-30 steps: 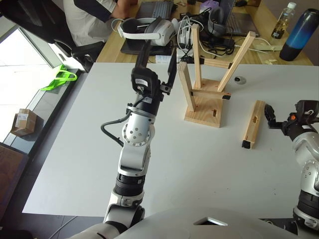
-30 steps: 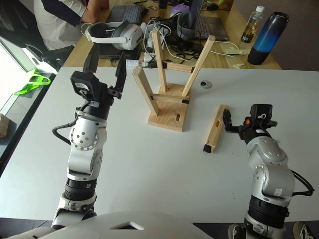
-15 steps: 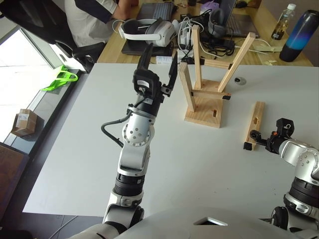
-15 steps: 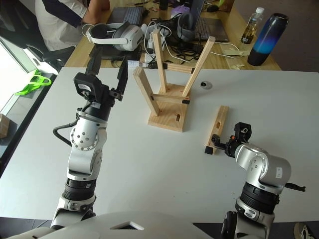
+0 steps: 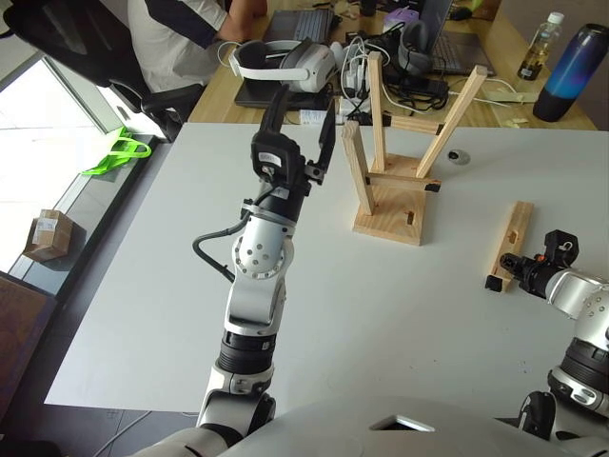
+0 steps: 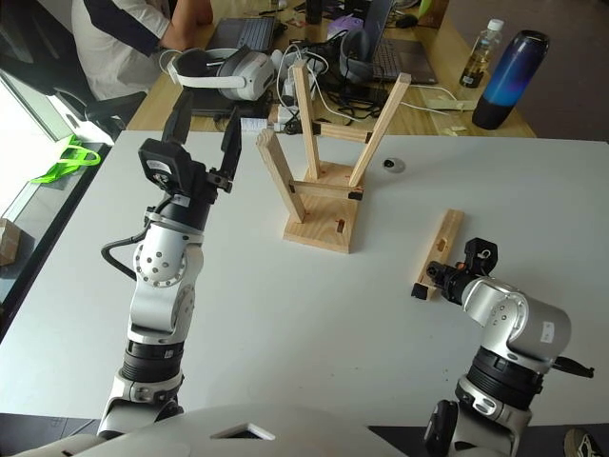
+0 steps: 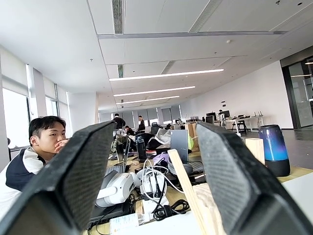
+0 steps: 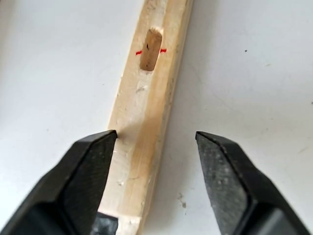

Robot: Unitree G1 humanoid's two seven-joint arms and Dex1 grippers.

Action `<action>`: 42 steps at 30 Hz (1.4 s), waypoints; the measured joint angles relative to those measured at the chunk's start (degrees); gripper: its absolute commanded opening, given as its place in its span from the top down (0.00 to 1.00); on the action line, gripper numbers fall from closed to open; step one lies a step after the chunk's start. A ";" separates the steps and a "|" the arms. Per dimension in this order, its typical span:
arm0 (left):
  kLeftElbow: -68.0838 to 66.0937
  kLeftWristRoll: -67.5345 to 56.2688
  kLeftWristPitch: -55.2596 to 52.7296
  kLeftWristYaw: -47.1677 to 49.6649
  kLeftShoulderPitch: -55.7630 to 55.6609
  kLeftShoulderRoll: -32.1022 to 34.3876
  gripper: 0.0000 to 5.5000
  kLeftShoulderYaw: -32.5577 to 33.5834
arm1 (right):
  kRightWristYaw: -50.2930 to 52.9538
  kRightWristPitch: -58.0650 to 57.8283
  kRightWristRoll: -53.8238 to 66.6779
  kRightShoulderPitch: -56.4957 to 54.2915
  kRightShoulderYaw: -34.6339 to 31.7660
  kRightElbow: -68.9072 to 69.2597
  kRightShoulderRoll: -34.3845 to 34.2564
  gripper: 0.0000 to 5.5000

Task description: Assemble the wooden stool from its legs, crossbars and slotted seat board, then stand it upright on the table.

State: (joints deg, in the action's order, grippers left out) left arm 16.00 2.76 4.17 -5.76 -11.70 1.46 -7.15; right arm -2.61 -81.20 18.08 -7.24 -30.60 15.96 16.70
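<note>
The half-built stool stands upside down at the table's far middle: its slotted seat board [image 5: 388, 221] lies flat, with three legs [image 5: 358, 168] and their crossbars [image 5: 407, 121] rising from it. One loose leg [image 5: 509, 243] with a slot in it lies to the right of the stool. My right gripper [image 5: 514, 264] is open at the near end of that leg, its fingers [image 8: 93, 166] straddling the wood [image 8: 146, 103] on the table. My left gripper [image 5: 303, 112] is raised left of the stool, open and holding nothing, fingers pointing forward and slightly up.
A small grey round object [image 5: 460, 154] lies on the table to the right of the stool. The wooden desk [image 5: 495, 57] beyond the far edge carries a headset [image 5: 276, 55], cables, laptops, a blue bottle [image 5: 574, 67] and a clear bottle [image 5: 540, 40]. White tabletop [image 5: 381, 324] lies open in front.
My right gripper swung from beside the loose leg round to its near end. The leg has since slid to the right with the gripper. The left arm barely moved.
</note>
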 measured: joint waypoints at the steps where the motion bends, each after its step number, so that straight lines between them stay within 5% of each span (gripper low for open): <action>1: -0.35 -0.04 0.00 0.00 0.00 0.00 0.44 0.07 | 0.33 0.44 -0.14 0.04 -0.06 0.34 -0.48 0.57; 17: -1.01 -0.75 -0.32 0.02 -0.01 -0.10 0.44 0.40 | 0.46 15.71 -1.90 0.91 1.09 3.41 -3.37 0.10; 20: -0.96 -0.90 -0.69 0.01 -0.01 -0.19 0.44 0.37 | 1.04 7.33 -1.62 0.12 1.12 -0.20 -3.48 0.03; 27: -0.91 -1.15 -0.94 -0.02 -0.02 -0.18 0.44 0.39 | 2.25 0.87 -4.42 -1.89 1.94 -2.37 -1.86 0.03; 42: -0.95 -1.15 -0.95 0.27 -0.32 -0.33 0.44 0.43 | 0.90 -1.03 -7.12 -1.47 4.42 -3.27 1.50 0.54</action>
State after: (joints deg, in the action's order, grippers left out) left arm 15.06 1.61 3.21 -5.49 -12.02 1.13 -6.71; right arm -1.70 -82.22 10.96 -8.71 -26.18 12.69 18.19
